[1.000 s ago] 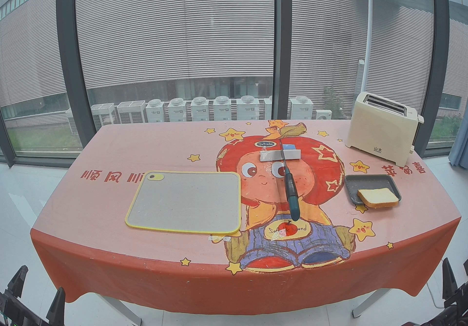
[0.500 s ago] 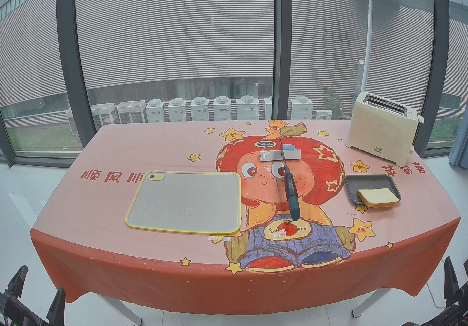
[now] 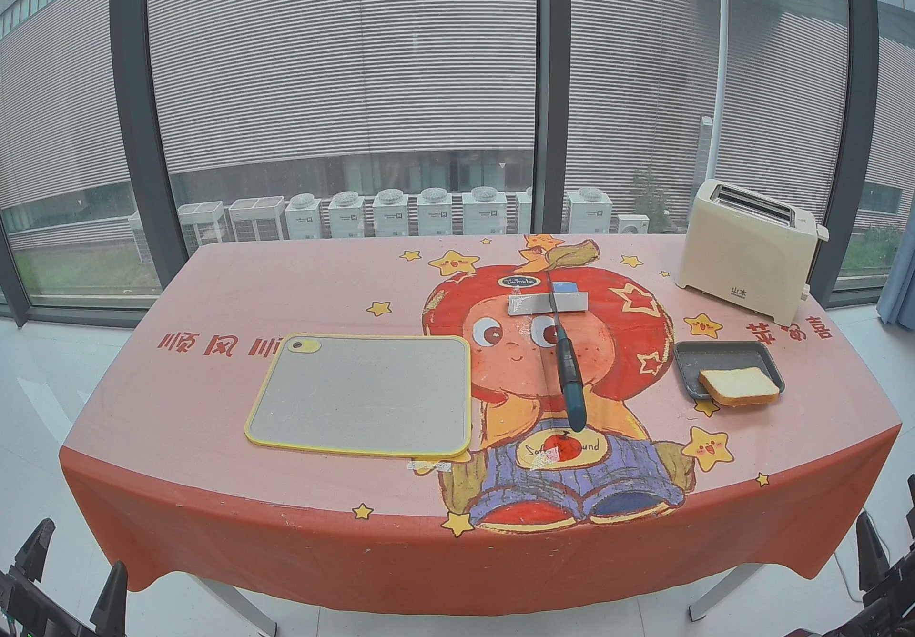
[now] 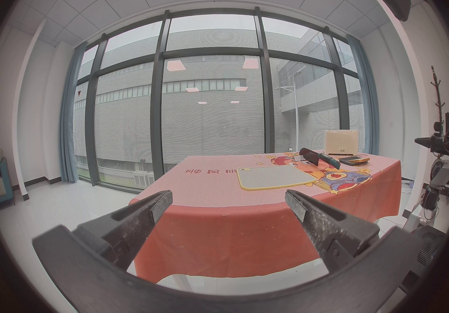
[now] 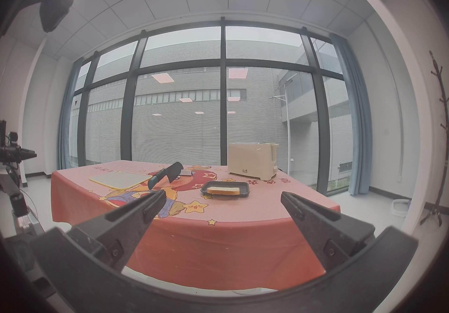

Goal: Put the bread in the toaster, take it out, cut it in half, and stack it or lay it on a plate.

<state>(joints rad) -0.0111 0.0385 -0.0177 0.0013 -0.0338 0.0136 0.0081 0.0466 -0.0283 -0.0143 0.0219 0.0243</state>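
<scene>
**So: bread [image 3: 739, 384] flat on its tray [image 3: 694, 359], both claws spread wide off the table's near edge**

The slice is square-cut, with a pale crumb and a thin tan crust. It lies flat on the right part of a shallow, dark grey rectangular tray with rounded corners, near the table's right end. Beyond the tray, at the far right corner, stands the toaster [image 3: 751, 250], a boxy cream housing with two long slots in its top.

At mid-table the knife [image 3: 564, 353] lies lengthwise. Its slim blade rests across a small grey bar-shaped rest [image 3: 524, 303] on the far side, and its dark teal handle points toward the near edge. Left of it lies the cutting board [image 3: 365, 395], a matte grey rounded rectangle with a yellow rim and a yellow tab at its far left corner. It is well apart from the tray.

A pink-orange tablecloth [image 3: 238, 305] printed with a cartoon figure and yellow stars covers the table and drapes over its near edge.

The left gripper [image 4: 228, 199] sits low off the near left corner, its jaws wide apart and holding nothing. Its fingers [image 4: 140, 220] are dark, wedge-shaped and scuffed. The right gripper [image 5: 223, 198] sits low off the near right corner, equally wide and empty.
</scene>
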